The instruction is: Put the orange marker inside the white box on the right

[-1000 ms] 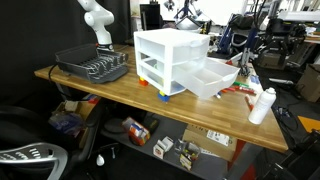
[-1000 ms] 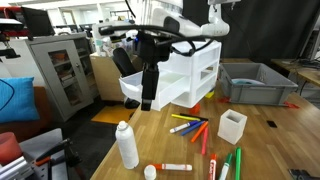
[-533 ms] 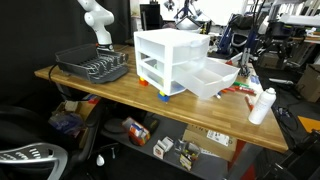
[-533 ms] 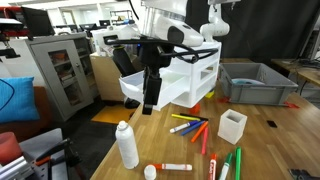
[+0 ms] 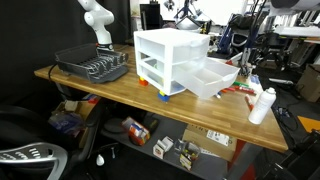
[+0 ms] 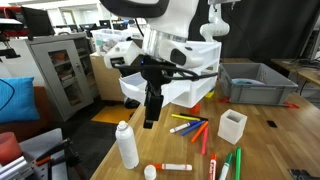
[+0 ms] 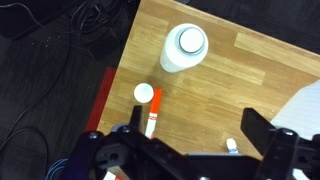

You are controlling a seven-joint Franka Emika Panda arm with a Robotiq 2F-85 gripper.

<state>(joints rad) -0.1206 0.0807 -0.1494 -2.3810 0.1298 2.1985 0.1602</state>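
Hovering over the near end of the light wooden table [image 6: 270, 150], the black two-fingered gripper [image 6: 148, 121] points straight down with nothing in it. In the wrist view its jaws stand spread wide apart, released, framing bare wood. That fits a descent onto something lying flat.

The likely target is the slim orange marker with a white barrel [image 7: 154, 108], which lies on the table just ahead of the fingers, beside a small round white cap [image 7: 145, 93]. In an exterior view the same marker [image 6: 176, 167] rests near the table edge, close to the tall white plastic bottle [image 6: 126, 145]. Its colour reads orange-red at this size. I cannot be sure that it is the one meant, rather than a pen from the loose cluster of coloured markers [image 6: 193, 128] further in.

The shallow translucent white box [image 5: 215, 78] sits open-topped against the taller white plastic drawer unit [image 5: 168, 58], well apart from the marker. Its wide open top should let the marker simply be dropped in from above.

In my judgement the grasp has not begun. The jaws need to shift forward over the barrel and straddle it across its width, keeping clear of the bottle, which would tip easily.
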